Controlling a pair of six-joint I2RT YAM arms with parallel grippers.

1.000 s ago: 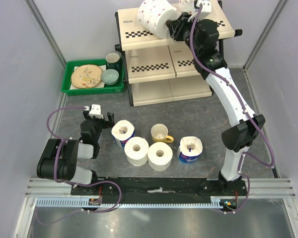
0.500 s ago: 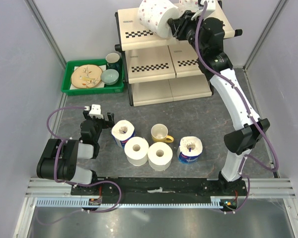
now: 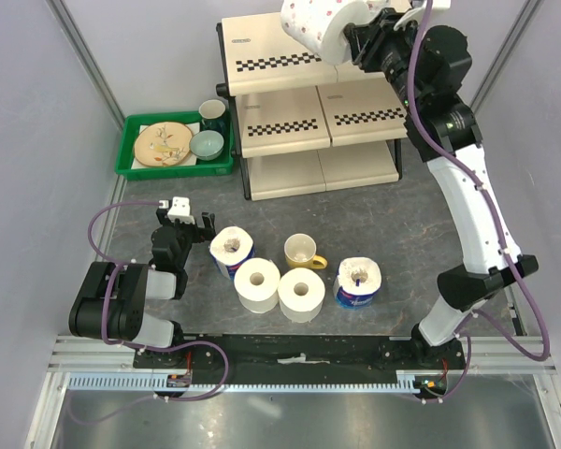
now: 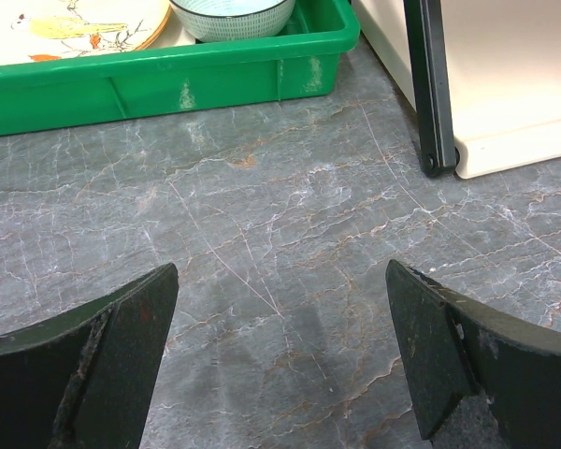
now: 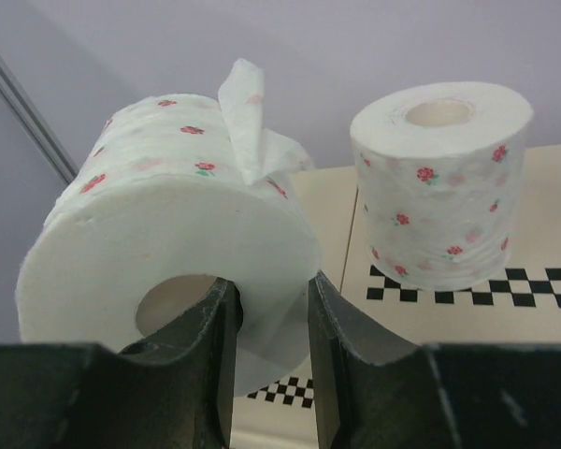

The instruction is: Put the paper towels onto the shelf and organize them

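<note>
Jaws, top view: right gripper [image 3: 357, 44] is clamped on the held floral roll [image 3: 320, 25]. That roll lies on its side, up over the far middle part of the shelf [image 3: 271, 58] top tier. Left gripper [image 3: 183, 221] sits low at near left on the table [image 3: 374, 201], jaws spread wide with nothing in them.
Just right of it stands a blue-wrap roll [image 3: 232, 250]. Nearer are a plain roll [image 3: 257, 283] and a second plain roll [image 3: 301, 293], touching each other. The yellow mug [image 3: 304, 251] and a second blue-wrap roll [image 3: 359, 281] stand further right. All four rolls are upright on the table.
The green tray [image 3: 136, 168] sits left of the shelf, holding a plate [image 3: 162, 145] and a bowl [image 3: 207, 144], with a dark mug [image 3: 213, 114] at its far right corner.

Left wrist: fingers [image 4: 103, 365] are far apart over bare table. Tray wall ahead, shelf leg at far right.

Right wrist: jaws are nearly closed, pinching the held roll's wall, one finger [image 5: 220, 327] in the core and the other outside. A loose sheet end sticks up. A second floral roll [image 5: 439, 182] stands upright on the top tier behind the checkered strip [image 5: 467, 285], right of the held roll and apart from it.
</note>
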